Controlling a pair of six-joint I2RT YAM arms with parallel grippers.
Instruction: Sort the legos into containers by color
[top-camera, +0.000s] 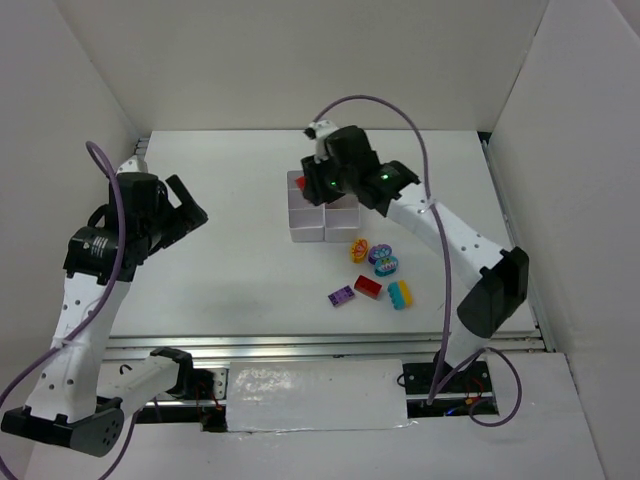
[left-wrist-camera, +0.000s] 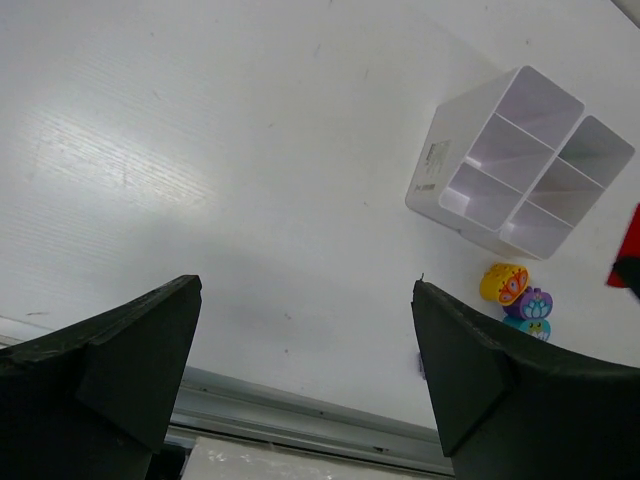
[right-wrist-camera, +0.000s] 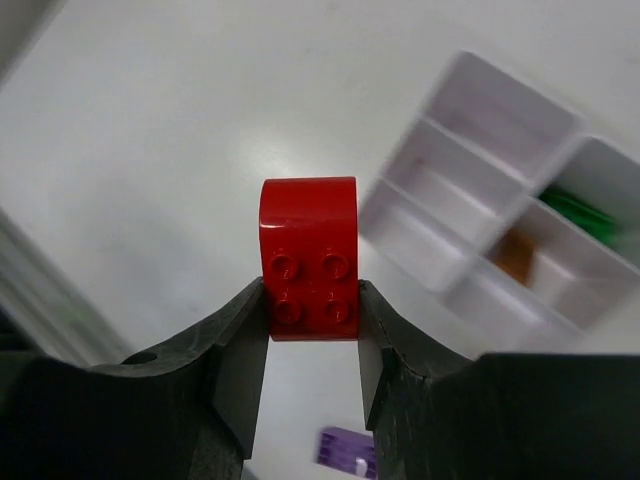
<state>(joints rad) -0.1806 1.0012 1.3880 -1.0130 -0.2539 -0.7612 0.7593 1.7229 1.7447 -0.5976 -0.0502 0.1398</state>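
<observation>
My right gripper (right-wrist-camera: 312, 300) is shut on a red lego (right-wrist-camera: 309, 258) with a rounded end and holds it in the air above the white containers (top-camera: 322, 212); from above it shows as a red patch (top-camera: 300, 183) beside the gripper (top-camera: 308, 180). In the right wrist view the containers (right-wrist-camera: 490, 205) hold a green piece (right-wrist-camera: 577, 215) and an orange piece (right-wrist-camera: 515, 255). Loose legos lie on the table: orange/yellow (top-camera: 359, 250), purple (top-camera: 380, 253), teal patterned (top-camera: 386, 266), red (top-camera: 368, 287), purple flat (top-camera: 341, 296), blue/yellow (top-camera: 401, 295). My left gripper (top-camera: 188, 215) is open and empty at the left.
White walls enclose the table on the left, back and right. A metal rail (top-camera: 330, 345) runs along the near edge. In the left wrist view the containers (left-wrist-camera: 520, 160) and some legos (left-wrist-camera: 518, 295) lie far right of the fingers.
</observation>
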